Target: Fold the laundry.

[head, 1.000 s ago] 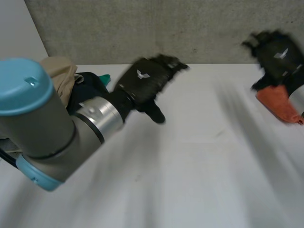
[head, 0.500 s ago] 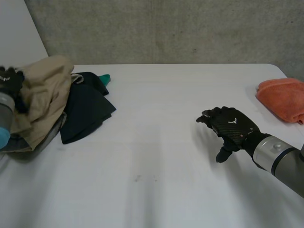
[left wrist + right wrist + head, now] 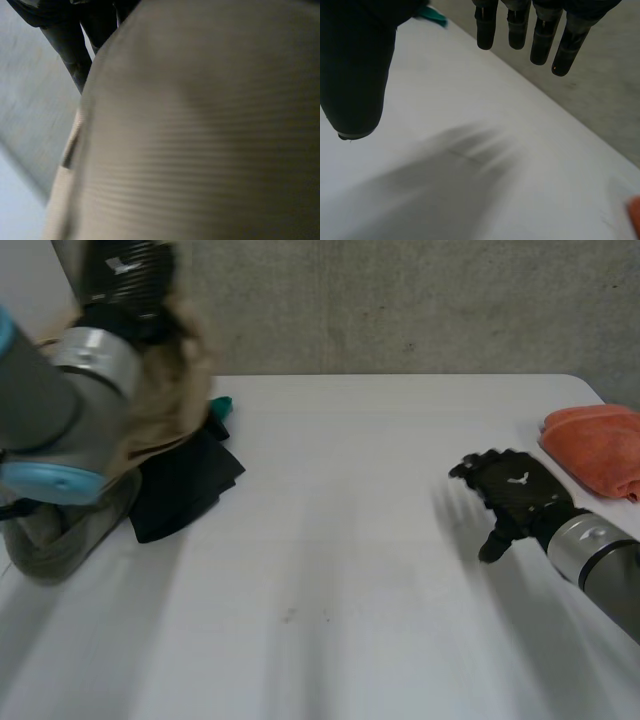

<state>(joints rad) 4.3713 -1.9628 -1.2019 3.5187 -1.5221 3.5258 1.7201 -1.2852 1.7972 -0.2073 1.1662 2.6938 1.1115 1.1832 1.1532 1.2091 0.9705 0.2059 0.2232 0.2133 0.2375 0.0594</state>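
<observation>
A pile of laundry lies at the table's far left. My left hand (image 3: pixel 125 268) is raised above it, shut on a beige cloth (image 3: pixel 176 380) that hangs down from the hand. In the left wrist view the beige cloth (image 3: pixel 200 140) sits close under the palm, with my left hand's dark fingers (image 3: pixel 70 45) beside it. Under the lifted cloth lie a dark cloth (image 3: pixel 185 475), a teal piece (image 3: pixel 220 405) and a grey cloth (image 3: pixel 60 530). My right hand (image 3: pixel 515 492) hovers over bare table at the right, open and empty, fingers (image 3: pixel 542 35) straight.
A folded orange towel (image 3: pixel 595 445) lies at the table's far right edge, just beyond my right hand. A grey concrete wall (image 3: pixel 400 300) runs behind the white table (image 3: pixel 330 570). The teal piece (image 3: pixel 432 15) also lies beyond my right hand's fingertips.
My left hand closed on the beige cloth and swung up from the pile's left side, lifting it. My right hand shifted a little to the right, still open.
</observation>
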